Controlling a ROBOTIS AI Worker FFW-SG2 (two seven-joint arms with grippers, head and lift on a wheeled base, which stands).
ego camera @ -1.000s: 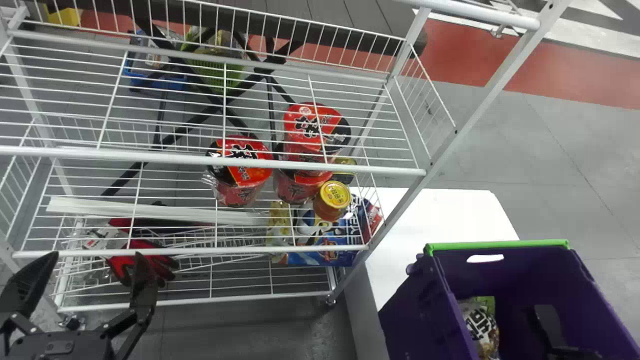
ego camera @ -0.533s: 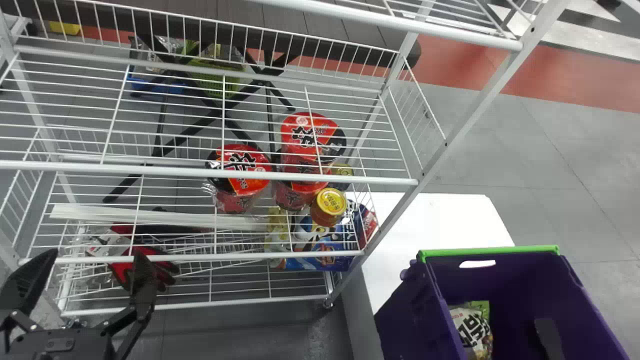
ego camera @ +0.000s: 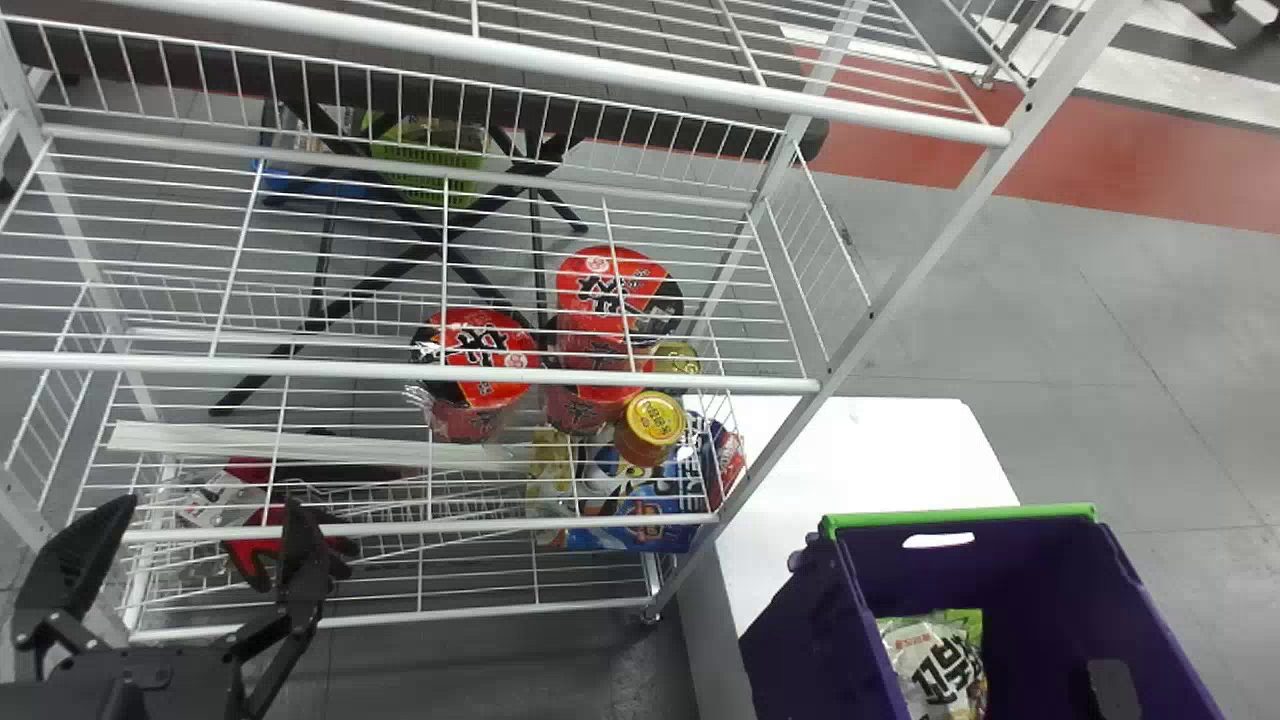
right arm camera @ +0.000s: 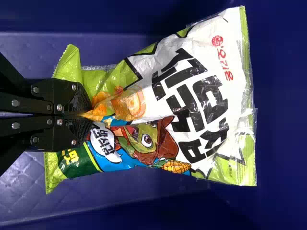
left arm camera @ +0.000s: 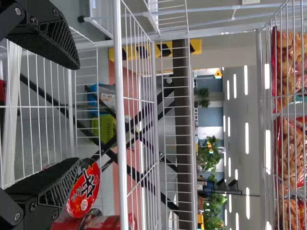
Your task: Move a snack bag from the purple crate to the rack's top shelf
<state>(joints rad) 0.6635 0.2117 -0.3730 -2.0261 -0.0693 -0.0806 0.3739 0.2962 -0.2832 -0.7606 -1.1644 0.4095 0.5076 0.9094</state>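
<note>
1 snack bag (right arm camera: pixel 201 96), right gripper (right arm camera: pixel 88 115) on it. Its jaws are closed down narrow, film bunched between the tips at about mid-width; most of the printed front spreads out beyond them. Crate (ego camera: pixel 800 640) walls surround the jaws and bag.

Left gripper (ego camera: pixel 212 503): jaws wide, holding nothing, parked in front of the rack (ego camera: pixel 400 371), well to the left of the right jaws.

Progress: grasp looks done, call it 1/3 of the job. Left to do: lift clear of the green rim (ego camera: pixel 960 515), carry left and up to the top shelf, set down, let go. Only the lift has begun. Pinch is only on loose film, so I'd lift slow; slip or tear is the risk.

Unclear: can't tell if the bag is off the crate floor. Bag's lower part is cut off in the head view, and the right jaws cover some of it in the wrist view. Red packs (left arm camera: pixel 288 72) sit behind wire, higher than the left jaws; can't confirm that's the top shelf, edge cuts it off. Free room up there: can't tell.
</note>
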